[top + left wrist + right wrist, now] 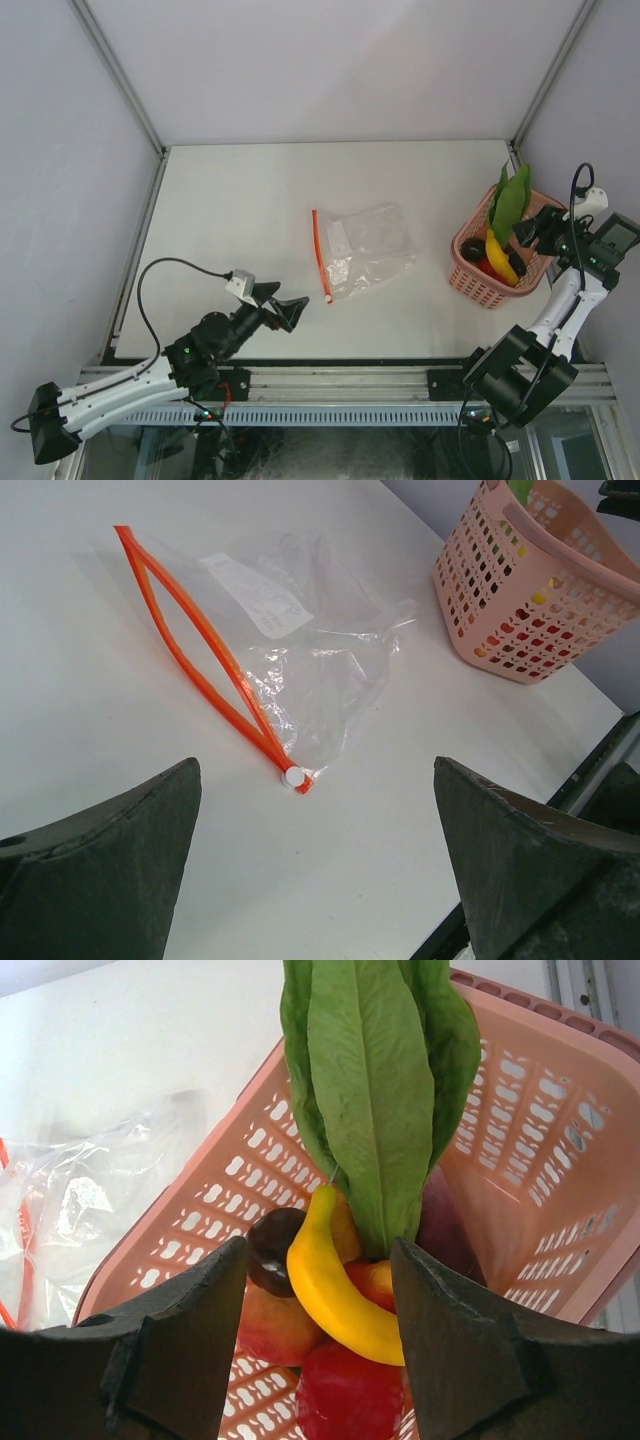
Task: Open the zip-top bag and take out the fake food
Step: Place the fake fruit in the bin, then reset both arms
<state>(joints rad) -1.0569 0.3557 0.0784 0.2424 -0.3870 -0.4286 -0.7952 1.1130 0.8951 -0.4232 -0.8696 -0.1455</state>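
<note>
While I check the top view, the zip-top bag [365, 248] lies flat on the table [230, 200], left of the pink basket [478, 283] and apart from it, with its orange zipper strip [319, 252] on the edge farthest from the basket. The fake food [503, 255] is piled in that basket. My right gripper [528, 233] hangs over the basket's far side. My left gripper [285, 310] sits well left of the basket, just short of the bag, jaws spread wide.

On the left wrist camera, the bag's mouth gapes, its two strips bowed apart, with a white slider [293, 776] at the end nearest my left gripper. Through the clear plastic I see only a white label [255, 590] and the table.

On the right wrist camera, the basket holds a green leafy vegetable [370, 1090] standing upright, a yellow banana [335, 1295] against its base, a dark ball [270, 1252] and red and orange fruits [350, 1395] beneath. The right jaws stand apart either side of the banana, clamping nothing.
</note>
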